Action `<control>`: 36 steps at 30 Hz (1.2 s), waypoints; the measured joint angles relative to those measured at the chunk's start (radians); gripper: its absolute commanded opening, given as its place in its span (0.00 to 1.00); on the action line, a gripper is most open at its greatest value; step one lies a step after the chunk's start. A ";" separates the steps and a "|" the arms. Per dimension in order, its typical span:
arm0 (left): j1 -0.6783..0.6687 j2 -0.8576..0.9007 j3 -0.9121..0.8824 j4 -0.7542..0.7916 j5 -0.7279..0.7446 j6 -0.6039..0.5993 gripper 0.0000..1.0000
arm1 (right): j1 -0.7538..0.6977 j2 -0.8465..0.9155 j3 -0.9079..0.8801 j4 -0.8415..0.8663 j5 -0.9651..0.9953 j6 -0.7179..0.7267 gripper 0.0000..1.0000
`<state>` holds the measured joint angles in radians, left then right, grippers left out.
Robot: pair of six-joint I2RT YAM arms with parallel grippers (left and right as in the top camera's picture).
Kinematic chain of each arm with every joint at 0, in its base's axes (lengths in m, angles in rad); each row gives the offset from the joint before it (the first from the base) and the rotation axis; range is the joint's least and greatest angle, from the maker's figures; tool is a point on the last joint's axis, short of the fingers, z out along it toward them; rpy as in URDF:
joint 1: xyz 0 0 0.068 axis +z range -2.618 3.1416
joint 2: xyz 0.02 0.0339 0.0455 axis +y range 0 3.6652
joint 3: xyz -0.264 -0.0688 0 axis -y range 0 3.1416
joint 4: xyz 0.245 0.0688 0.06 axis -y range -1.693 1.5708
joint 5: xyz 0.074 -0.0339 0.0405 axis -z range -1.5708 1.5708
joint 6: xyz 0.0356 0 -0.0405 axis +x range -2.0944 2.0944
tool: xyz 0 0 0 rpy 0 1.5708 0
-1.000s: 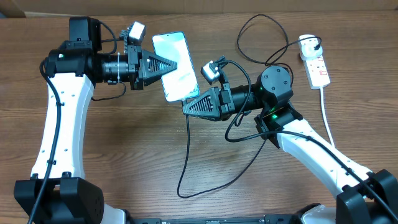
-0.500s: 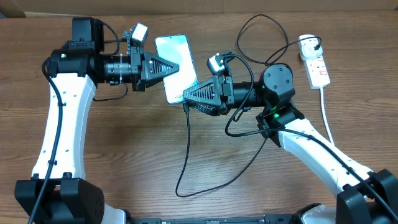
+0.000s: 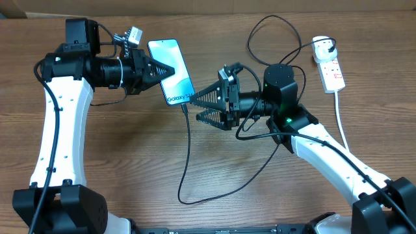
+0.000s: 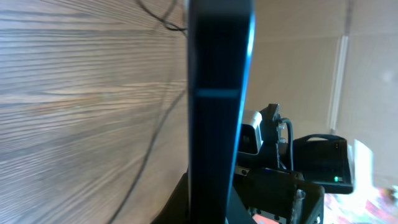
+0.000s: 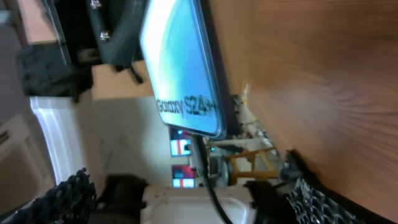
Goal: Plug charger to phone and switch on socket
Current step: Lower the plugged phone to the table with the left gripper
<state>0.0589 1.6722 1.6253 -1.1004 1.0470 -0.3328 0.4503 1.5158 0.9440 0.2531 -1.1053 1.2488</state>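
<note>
The phone (image 3: 171, 70), its blue-teal screen reading "Galaxy S24", is held off the table with my left gripper (image 3: 168, 70) shut on it. In the left wrist view the phone (image 4: 217, 93) shows edge-on between the jaws of the left gripper (image 4: 211, 202). The black charger cable (image 3: 185, 149) hangs from the phone's lower end, and its connector (image 5: 198, 142) sits in the phone (image 5: 180, 68). My right gripper (image 3: 195, 108) stands open just right of that end, with nothing between its fingers (image 5: 65, 196). The white socket (image 3: 331, 68) lies at the far right with the white plug (image 3: 323, 45) in it.
The charger cable loops across the wooden table (image 3: 130, 162) down to the front edge, then back up behind the right arm to the plug. The socket's thick white cord (image 3: 342, 127) runs toward the front right.
My right gripper has opened and let go of the connector, which stays in the phone. The left gripper has moved the phone down and to the left, and the cable follows.
</note>
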 measured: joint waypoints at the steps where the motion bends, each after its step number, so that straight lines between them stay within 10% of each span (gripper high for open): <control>1: 0.000 0.000 0.000 0.001 -0.015 0.000 0.04 | 0.000 0.000 0.000 -0.064 0.019 -0.049 1.00; 16: -0.026 0.293 0.000 0.122 -0.116 0.001 0.04 | -0.011 -0.001 0.001 -0.492 0.225 -0.462 1.00; 36: -0.116 0.607 0.000 0.339 -0.085 -0.035 0.04 | -0.011 -0.001 0.001 -0.530 0.352 -0.512 1.00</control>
<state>-0.0574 2.2787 1.6253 -0.7616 0.9623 -0.3683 0.4393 1.5150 0.9451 -0.2771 -0.7532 0.7364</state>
